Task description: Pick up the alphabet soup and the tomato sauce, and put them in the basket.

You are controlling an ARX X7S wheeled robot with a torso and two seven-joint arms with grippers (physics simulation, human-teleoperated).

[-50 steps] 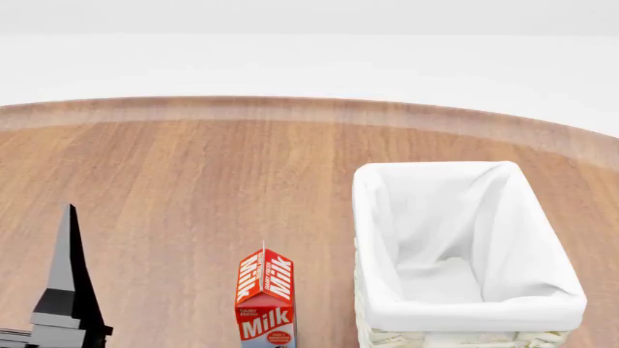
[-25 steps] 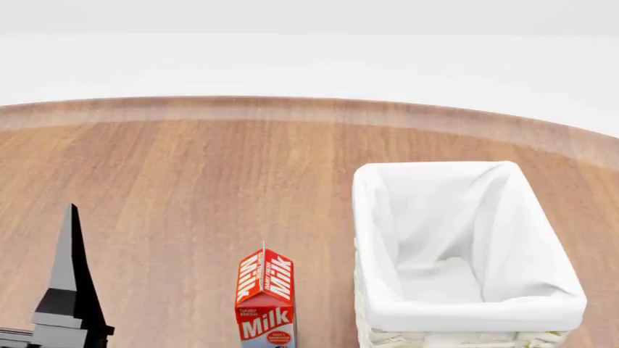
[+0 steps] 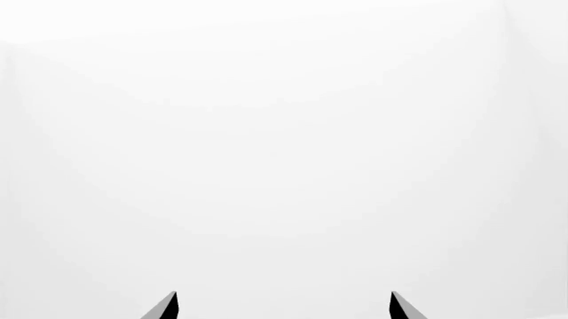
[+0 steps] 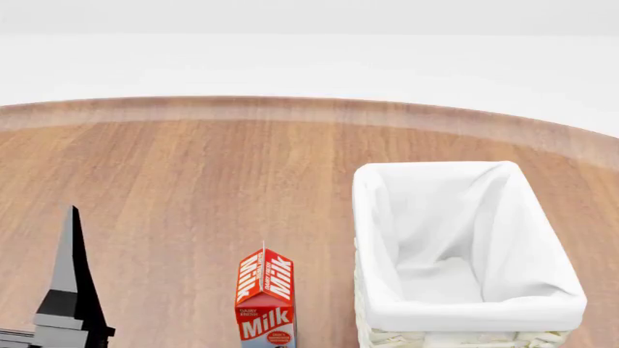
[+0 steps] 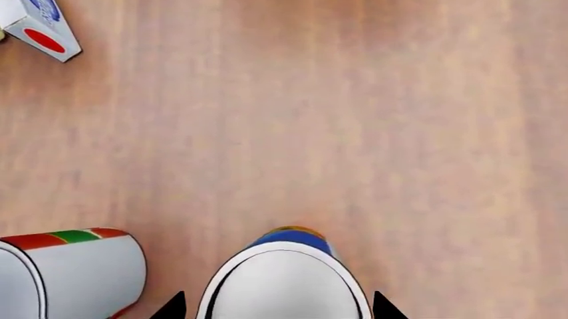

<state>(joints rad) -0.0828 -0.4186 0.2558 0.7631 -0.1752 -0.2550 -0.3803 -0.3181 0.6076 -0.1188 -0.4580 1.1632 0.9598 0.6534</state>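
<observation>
Silver-topped alphabet soup (image 5: 284,282) sits centred between spread right gripper (image 5: 279,307) fingers, tomato sauce (image 5: 66,272) just beside; descend straight, avoid nudging it; left gripper (image 3: 282,307) spread, empty; basket (image 4: 464,315) empty.

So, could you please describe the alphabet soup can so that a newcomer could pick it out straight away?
Start from the wooden table in the right wrist view. Directly below the right hand, between its two dark fingertips, stands the alphabet soup, seen from above as a pale silvery lid. A blue and yellow-orange label edge distinguishes it from the tomato sauce beside it, which has red and green bands.
</observation>
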